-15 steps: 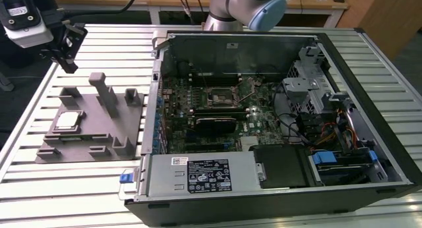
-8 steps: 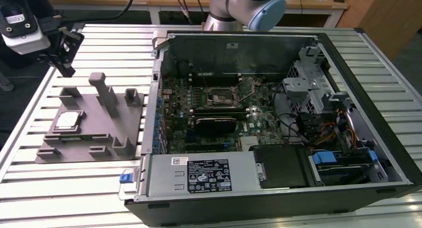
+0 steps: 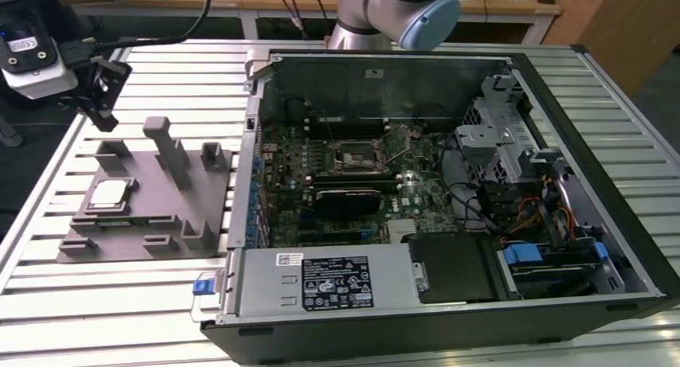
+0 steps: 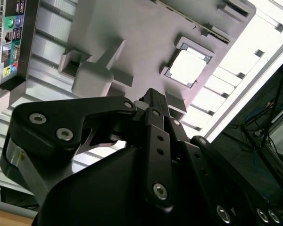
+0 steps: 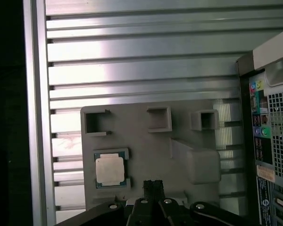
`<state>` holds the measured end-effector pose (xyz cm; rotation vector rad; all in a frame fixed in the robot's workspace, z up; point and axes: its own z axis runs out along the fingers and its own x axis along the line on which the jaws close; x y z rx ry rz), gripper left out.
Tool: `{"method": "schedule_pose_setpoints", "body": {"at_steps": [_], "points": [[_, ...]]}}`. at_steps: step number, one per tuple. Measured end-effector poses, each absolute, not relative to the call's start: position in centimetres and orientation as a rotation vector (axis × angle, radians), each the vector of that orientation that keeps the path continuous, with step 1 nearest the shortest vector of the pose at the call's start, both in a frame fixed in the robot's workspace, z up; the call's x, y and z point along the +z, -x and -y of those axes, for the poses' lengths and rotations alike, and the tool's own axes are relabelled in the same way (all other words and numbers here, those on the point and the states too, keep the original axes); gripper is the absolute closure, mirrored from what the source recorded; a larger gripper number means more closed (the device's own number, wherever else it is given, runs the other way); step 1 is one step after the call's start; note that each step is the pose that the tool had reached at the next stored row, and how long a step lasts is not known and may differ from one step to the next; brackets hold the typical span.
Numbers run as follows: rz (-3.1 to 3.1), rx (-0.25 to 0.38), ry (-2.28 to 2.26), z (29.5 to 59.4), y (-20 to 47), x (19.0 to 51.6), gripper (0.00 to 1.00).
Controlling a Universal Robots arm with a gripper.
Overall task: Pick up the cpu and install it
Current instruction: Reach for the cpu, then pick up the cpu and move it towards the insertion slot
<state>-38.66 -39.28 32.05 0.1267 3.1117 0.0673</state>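
Note:
The cpu is a small square chip with a pale silvery top. It lies flat in a recess of the grey plastic tray, at the exterior view's left. My gripper hangs in the air above and behind the tray, apart from the chip. Both wrist views look down on the cpu in its recess, with the gripper off to one side of it. The black fingers are shut together and hold nothing. The open socket sits on the motherboard inside the case.
An open computer case lies on the slatted aluminium table, right beside the tray. Upright posts stand on the tray near the chip. The case's rear port panel lies close to the tray.

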Motion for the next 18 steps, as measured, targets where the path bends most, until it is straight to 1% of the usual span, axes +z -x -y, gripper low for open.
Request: {"method": "schedule_pose_setpoints", "body": {"at_steps": [6, 18], "points": [[-3.112, 0.067, -0.127, 39.29, 39.21, 31.34, 0.89], [-3.112, 0.067, -0.127, 39.29, 39.39, 31.26, 0.89]]}}
